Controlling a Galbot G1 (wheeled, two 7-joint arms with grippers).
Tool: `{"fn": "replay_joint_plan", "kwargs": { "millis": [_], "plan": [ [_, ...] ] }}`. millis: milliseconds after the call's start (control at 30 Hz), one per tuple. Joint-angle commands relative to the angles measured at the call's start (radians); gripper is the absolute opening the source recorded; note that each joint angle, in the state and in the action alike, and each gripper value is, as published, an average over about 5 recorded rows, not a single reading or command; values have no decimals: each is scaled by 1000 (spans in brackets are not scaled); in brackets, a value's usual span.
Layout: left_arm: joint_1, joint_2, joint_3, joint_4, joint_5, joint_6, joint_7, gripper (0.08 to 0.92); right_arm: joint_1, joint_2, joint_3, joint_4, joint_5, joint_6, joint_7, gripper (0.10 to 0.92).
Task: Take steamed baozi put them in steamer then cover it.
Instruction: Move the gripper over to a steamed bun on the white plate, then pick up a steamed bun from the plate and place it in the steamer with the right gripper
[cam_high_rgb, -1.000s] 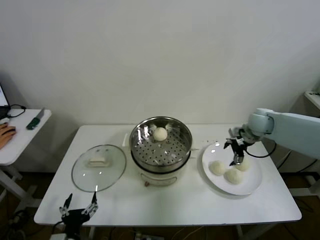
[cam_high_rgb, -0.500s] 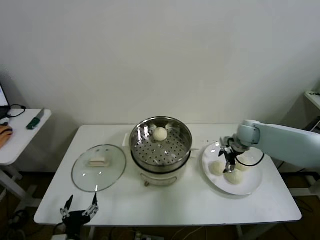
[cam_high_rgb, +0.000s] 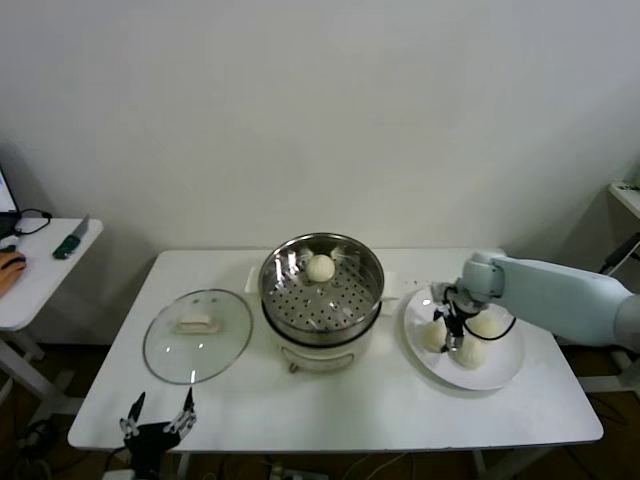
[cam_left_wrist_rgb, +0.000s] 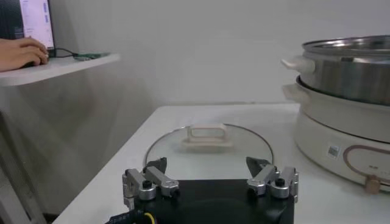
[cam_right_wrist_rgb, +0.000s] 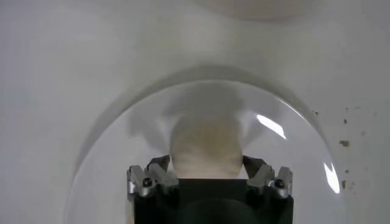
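Observation:
A white plate (cam_high_rgb: 503, 372) right of the steamer holds three steamed baozi. My right gripper (cam_high_rgb: 448, 330) is down on the plate, its fingers pressed against both sides of the baozi (cam_high_rgb: 432, 338) nearest the steamer. In the right wrist view that baozi (cam_right_wrist_rgb: 206, 143) fills the gap of the right gripper (cam_right_wrist_rgb: 206, 165) and rests on the plate (cam_right_wrist_rgb: 116, 152). Another baozi (cam_high_rgb: 320, 267) lies in the steel steamer (cam_high_rgb: 290, 310). The glass cover (cam_high_rgb: 197, 335) lies flat on the table, left of the steamer. My left gripper (cam_high_rgb: 158, 412) waits open at the table's front left corner, short of the cover (cam_left_wrist_rgb: 207, 143).
The other two baozi (cam_high_rgb: 470, 354) (cam_high_rgb: 487, 325) sit close beside the right gripper. The steamer stands on a white pot base (cam_left_wrist_rgb: 341, 143). A side table (cam_high_rgb: 40, 265) at far left carries a person's hand and small items. The table's front edge is near the left gripper.
My right gripper has lowered to the bun nearest the steamer and narrowed its jaws onto it. The left arm has not moved.

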Motion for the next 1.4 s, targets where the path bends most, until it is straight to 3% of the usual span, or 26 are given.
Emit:
{"fn": "replay_joint_plan", "kwargs": {
  "millis": [33,400,833,1100,1400],
  "plan": [
    [-4,0,1,3,1,-2,-2,823,-33,21,37,-36,-10,0,13,781],
    [2,0,1,-8,2,-3,-3,823,56,8,-3,5,2,21,-32,749],
    [-4,-3,7,-13,2,2,-5,823,481,16,-254,141,138,59,-108,738],
    [-6,-2,8,-26,-2,6,-5,823,765,110,-354,274,301,47,-137,738],
    [-8,1,10,-40,-6,13,-4,823,753,311,-236,258,431,-1,-96,738]
  ]
}}
